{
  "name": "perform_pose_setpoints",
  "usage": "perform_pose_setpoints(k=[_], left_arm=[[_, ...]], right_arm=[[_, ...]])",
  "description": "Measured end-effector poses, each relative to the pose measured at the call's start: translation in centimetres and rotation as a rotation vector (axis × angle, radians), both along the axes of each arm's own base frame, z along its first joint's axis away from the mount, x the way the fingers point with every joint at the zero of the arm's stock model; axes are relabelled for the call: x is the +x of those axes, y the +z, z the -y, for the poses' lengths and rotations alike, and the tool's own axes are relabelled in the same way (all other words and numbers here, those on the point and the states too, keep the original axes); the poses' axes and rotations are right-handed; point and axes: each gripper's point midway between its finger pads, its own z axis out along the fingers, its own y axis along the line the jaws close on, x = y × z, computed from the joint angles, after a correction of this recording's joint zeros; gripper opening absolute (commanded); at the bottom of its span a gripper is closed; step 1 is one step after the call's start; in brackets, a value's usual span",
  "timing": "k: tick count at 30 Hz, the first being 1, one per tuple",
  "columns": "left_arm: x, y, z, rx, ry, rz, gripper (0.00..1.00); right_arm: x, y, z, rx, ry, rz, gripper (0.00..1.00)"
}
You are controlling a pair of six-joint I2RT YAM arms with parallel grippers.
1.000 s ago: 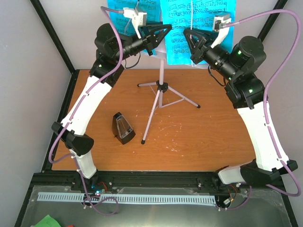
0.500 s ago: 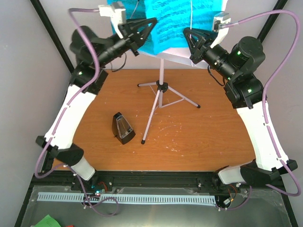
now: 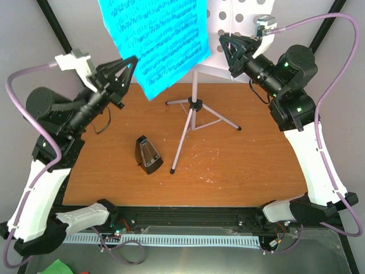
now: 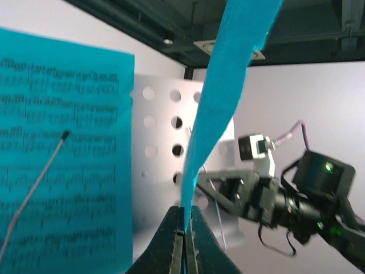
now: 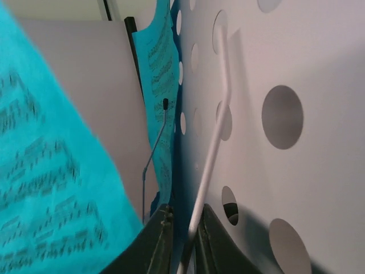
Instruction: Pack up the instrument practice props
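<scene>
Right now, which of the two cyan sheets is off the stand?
The cyan sheet pinched edge-on in the left gripper; the other sheet lies flat against the perforated tray under a thin wire arm.

An orange-brown wooden tabletop (image 3: 251, 177), scuffed with pale scratches near its middle, sits inside an enclosure of plain light-grey walls (image 3: 23, 34), with black frame posts (image 3: 64, 41) running up the back corners. Along its near edge lie a black rail (image 3: 188, 216) and a white slotted strip (image 3: 188, 241). Overhead, the left wrist view shows a dark ceiling (image 4: 319, 23).
</scene>
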Motion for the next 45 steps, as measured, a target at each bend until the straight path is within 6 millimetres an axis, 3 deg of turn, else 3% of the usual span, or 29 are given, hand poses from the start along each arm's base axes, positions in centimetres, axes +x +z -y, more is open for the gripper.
perform_pose_setpoints(k=[2,7,14,18,27,30,34,39,45], left_arm=[[-1.1,-1.5,-0.3,0.022,-0.019,-0.021,0.00],[-4.5,-4.6,0.0,0.087,-0.139,-0.041,0.00],[-8.7,-10.4,1.4,0.176,-0.368,-0.092,0.00],[-8.5,-15.6,3.1,0.229,-0.490,-0.220,0.00],[-5.3,-30.4,7.1,0.283,-0.653,-0.661,0.00],[-5.0,-35.1,9.5,0.321,-0.700,-0.804,0.00],[-5.2,-38.4,12.9,0.376,-0.766,-0.886,0.00],[-4.3,-42.6,16.8,0.431,-0.785,-0.979,0.00],[-3.7,-44.9,21.5,0.467,-0.829,-1.011,0.00]], right_arm=[[0.1,-0.2,0.0,0.000,-0.004,-0.005,0.25],[0.2,-0.1,0.1,0.003,-0.015,-0.003,0.34],[-0.7,0.0,0.5,-0.002,-0.014,0.010,0.82],[-2.6,0.4,1.4,0.005,-0.016,0.032,0.96],[-8.1,1.0,4.4,0.008,-0.051,0.117,1.00],[-9.6,0.8,5.1,-0.008,-0.057,0.143,1.00],[-10.7,0.1,5.8,-0.038,-0.073,0.154,1.00],[-10.8,-2.8,6.1,-0.077,-0.091,0.108,1.00],[-9.7,-6.2,5.9,-0.117,-0.106,0.032,1.00]])
